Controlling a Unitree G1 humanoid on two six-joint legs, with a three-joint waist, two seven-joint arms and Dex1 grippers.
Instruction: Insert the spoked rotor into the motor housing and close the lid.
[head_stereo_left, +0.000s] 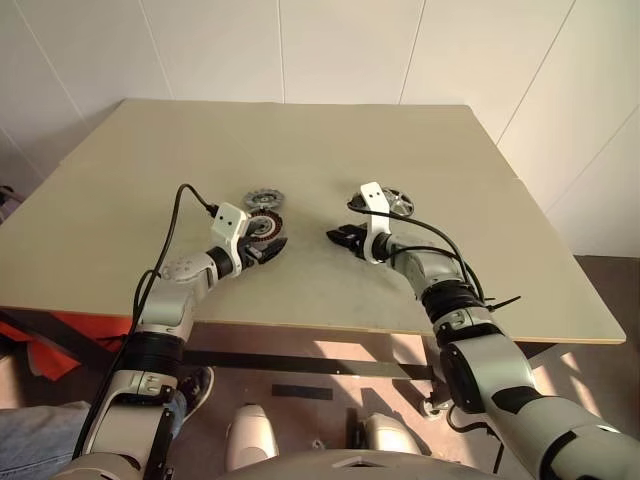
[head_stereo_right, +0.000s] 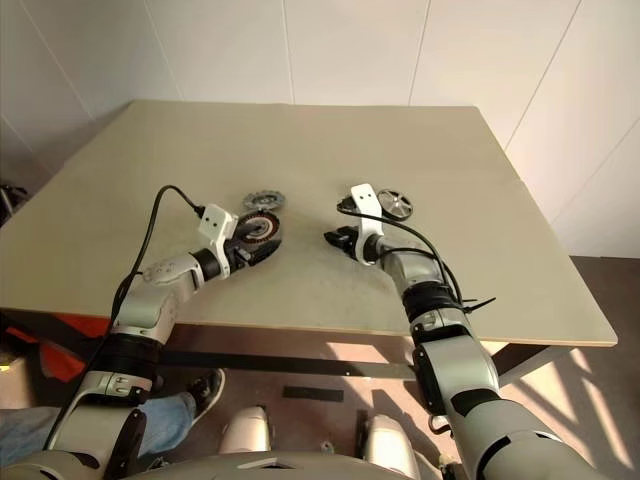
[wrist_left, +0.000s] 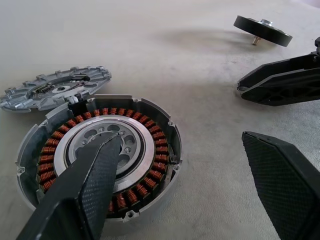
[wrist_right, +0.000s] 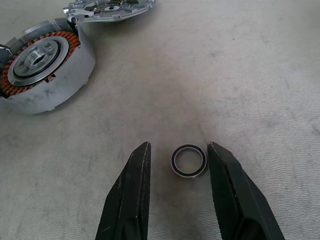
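The motor housing (head_stereo_left: 268, 230) lies on the table with its red-and-black windings facing up. My left gripper (wrist_left: 182, 140) is open at it: one finger (wrist_left: 95, 175) reaches over the housing's (wrist_left: 100, 150) centre, the other stands off to the side over bare table. The lid (head_stereo_left: 262, 198), a grey ridged disc, rests just behind the housing, leaning on its rim. The spoked rotor (head_stereo_left: 397, 202) lies farther right on the table. My right gripper (wrist_right: 178, 146) is open, low over the table between housing and rotor, with a small black-edged ring (wrist_right: 188, 160) lying between its fingertips, untouched.
The tan table (head_stereo_left: 300, 140) stretches bare behind the parts. Its front edge (head_stereo_left: 330, 328) runs just below both forearms. A white wall rises beyond the far edge. Black cables loop off both wrists.
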